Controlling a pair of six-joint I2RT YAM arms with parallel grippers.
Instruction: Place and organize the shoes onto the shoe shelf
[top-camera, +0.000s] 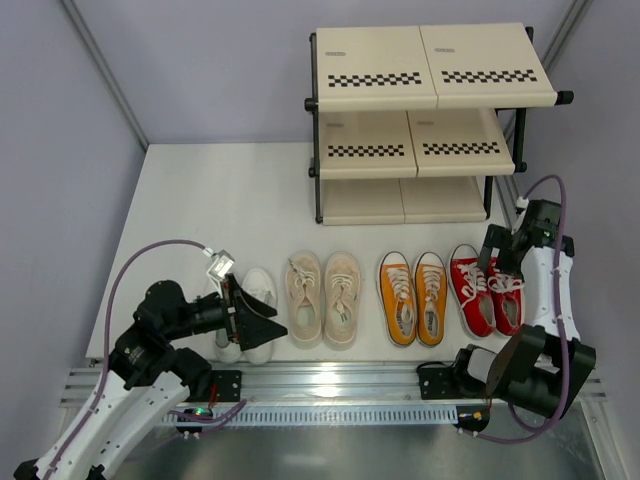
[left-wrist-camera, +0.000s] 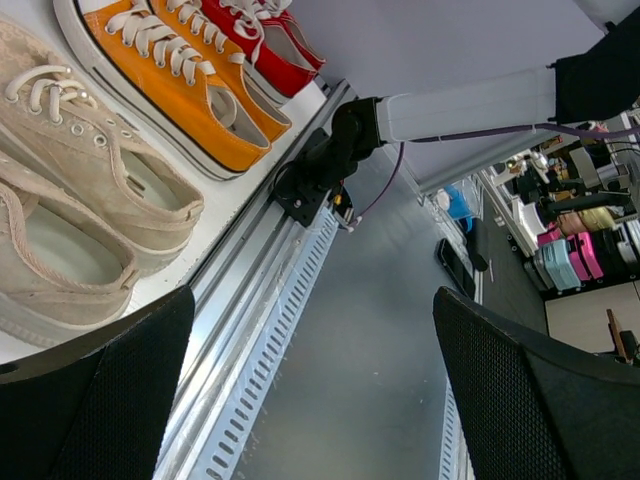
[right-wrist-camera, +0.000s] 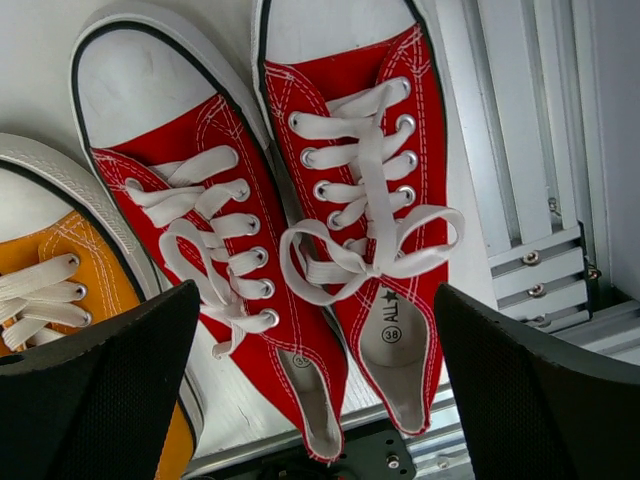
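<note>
Right gripper (right-wrist-camera: 316, 385) hangs open above the red sneakers (right-wrist-camera: 205, 140).

A white desk (top-camera: 220, 200) stands between pale lilac walls (top-camera: 200, 70), with a ribbed aluminium rail (top-camera: 330, 378) and a slotted strip (top-camera: 330, 412) along its near edge, and pink cases (left-wrist-camera: 575, 250) close together in the blurred background.
</note>
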